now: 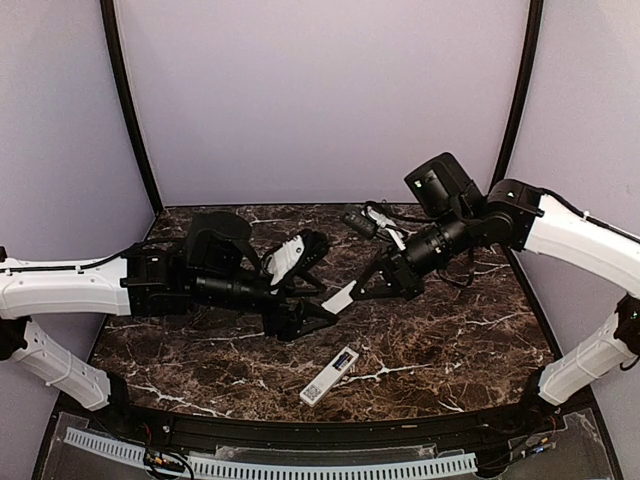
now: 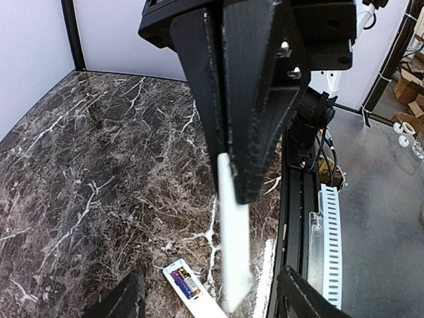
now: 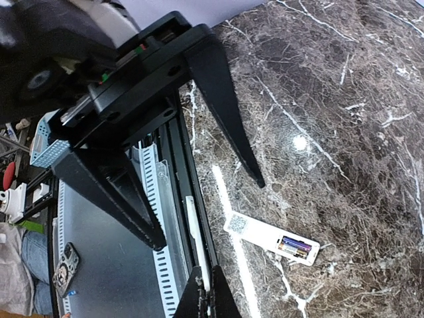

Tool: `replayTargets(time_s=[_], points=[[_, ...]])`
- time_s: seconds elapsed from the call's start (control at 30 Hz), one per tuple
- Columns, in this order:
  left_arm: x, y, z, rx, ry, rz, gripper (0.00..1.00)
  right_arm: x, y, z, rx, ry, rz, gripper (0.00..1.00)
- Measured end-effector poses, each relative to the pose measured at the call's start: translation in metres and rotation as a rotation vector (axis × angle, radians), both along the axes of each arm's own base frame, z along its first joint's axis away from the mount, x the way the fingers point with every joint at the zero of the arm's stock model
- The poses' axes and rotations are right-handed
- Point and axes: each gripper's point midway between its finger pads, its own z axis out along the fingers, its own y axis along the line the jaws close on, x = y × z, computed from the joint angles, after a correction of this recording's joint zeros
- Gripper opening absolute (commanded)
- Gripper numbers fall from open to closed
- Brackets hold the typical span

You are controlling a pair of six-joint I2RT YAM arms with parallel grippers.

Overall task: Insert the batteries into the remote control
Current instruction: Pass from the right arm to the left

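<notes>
Right gripper [image 1: 357,291] is pinched tight on a thin white battery cover [image 1: 340,297], held up over the middle of the marble table [image 1: 450,340]. Left gripper [image 1: 305,322] hangs just beside it, fingers spread wide, the cover's free end between them. The remote control [image 1: 330,376] lies angled near the front edge, label side up, with the batteries [image 3: 295,246] showing in its open compartment.

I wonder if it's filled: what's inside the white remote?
Purple-and-gold batteries sit in the open compartment of the remote control. How many is too small to tell; its shell hides the rest.
</notes>
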Motion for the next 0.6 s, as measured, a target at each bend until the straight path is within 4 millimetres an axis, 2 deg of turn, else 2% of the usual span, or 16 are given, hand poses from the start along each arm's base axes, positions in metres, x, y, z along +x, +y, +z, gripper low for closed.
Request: replayTargets(time_s=[0.13, 0.3, 0.47, 0.57, 0.6], points=[[0.008, 0.003, 0.002, -0.006, 0.007, 0.0, 0.49, -0.007, 0.001, 0.004, 0.024, 0.009, 0.041, 0.0], [0.007, -0.003, 0.011, -0.029, 0.009, -0.043, 0.42, -0.006, 0.0, 0.005, 0.025, -0.009, 0.039, 0.0], [-0.001, -0.007, 0.012, -0.042, 0.024, -0.097, 0.12, -0.004, 0.001, 0.014, 0.058, -0.042, 0.037, 0.0], [-0.005, -0.009, 0.015, -0.052, 0.026, -0.124, 0.01, -0.003, 0.003, 0.017, 0.069, -0.052, 0.037, 0.0], [-0.006, -0.009, 0.015, -0.052, 0.027, -0.128, 0.0, -0.003, 0.003, 0.017, 0.072, -0.053, 0.042, 0.0]])
